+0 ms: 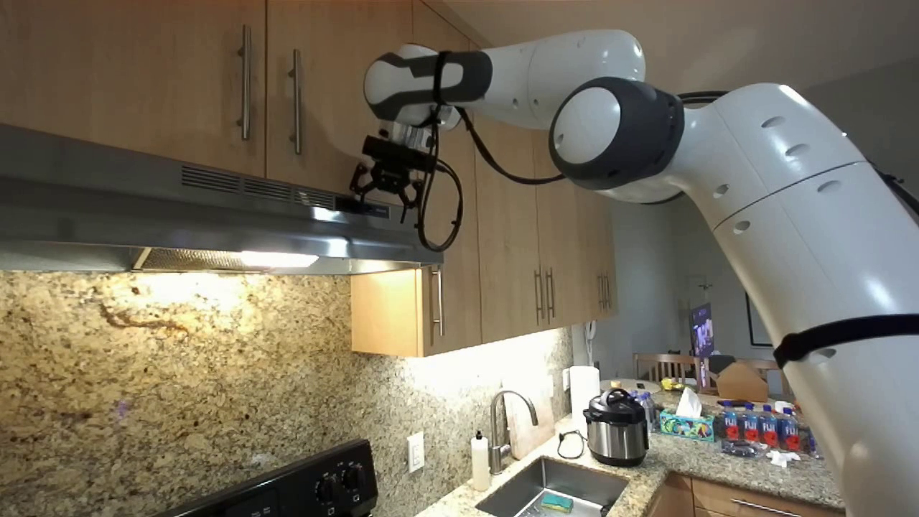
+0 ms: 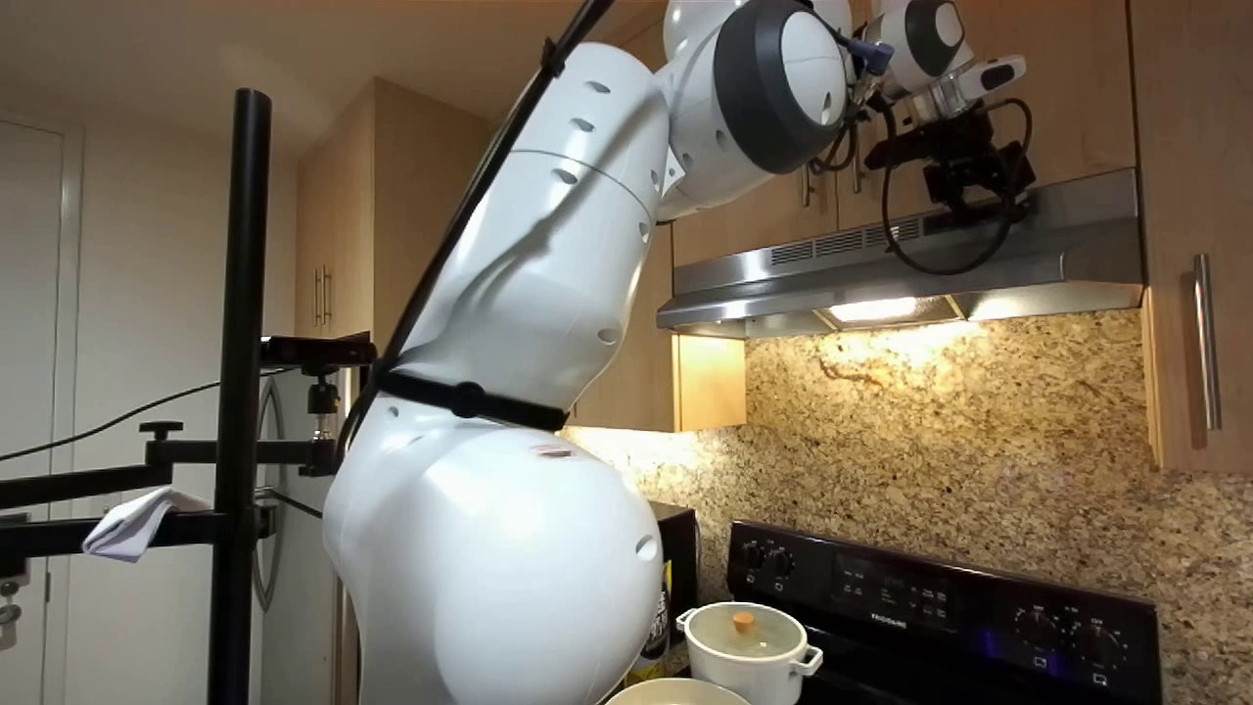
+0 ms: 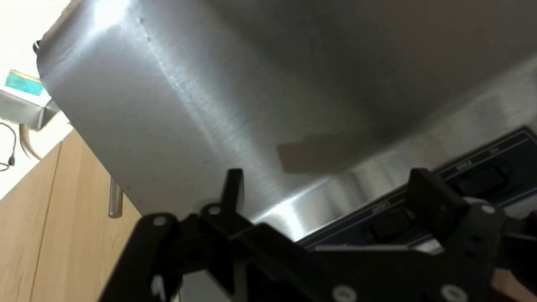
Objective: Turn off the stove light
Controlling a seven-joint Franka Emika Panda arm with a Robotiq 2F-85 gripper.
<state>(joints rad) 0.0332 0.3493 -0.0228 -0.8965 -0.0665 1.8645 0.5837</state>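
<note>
1. The arm (image 1: 790, 194), nearest in an exterior view, reached up and across from the right; at such a stretch, a small joint error could have become a clear miss at the tip.
2. The black cable (image 1: 461, 205) hung in a loose loop; a turn of the wrist might have snagged it on the hood (image 1: 165, 215).
3. The tool (image 3: 327, 174) had its fingers (image 3: 233, 188) spread wide, with nothing between them. Pushing like that risked a glancing touch from one tip; a narrower tool would probably have pressed more surely.
4. The light switch (image 3: 392, 225) lay just left of the right-hand finger in the wrist view. Whether they touched, I could not tell; too shallow a push might have skidded off.
5. The fan switch (image 3: 482, 180) sat farther right on that strip, past the same finger, so sideways drift might have started the fan instead.
6. The stove light (image 1: 280, 259), farthest in, glowed beneath the hood; a half-press could have left it burning.
</note>
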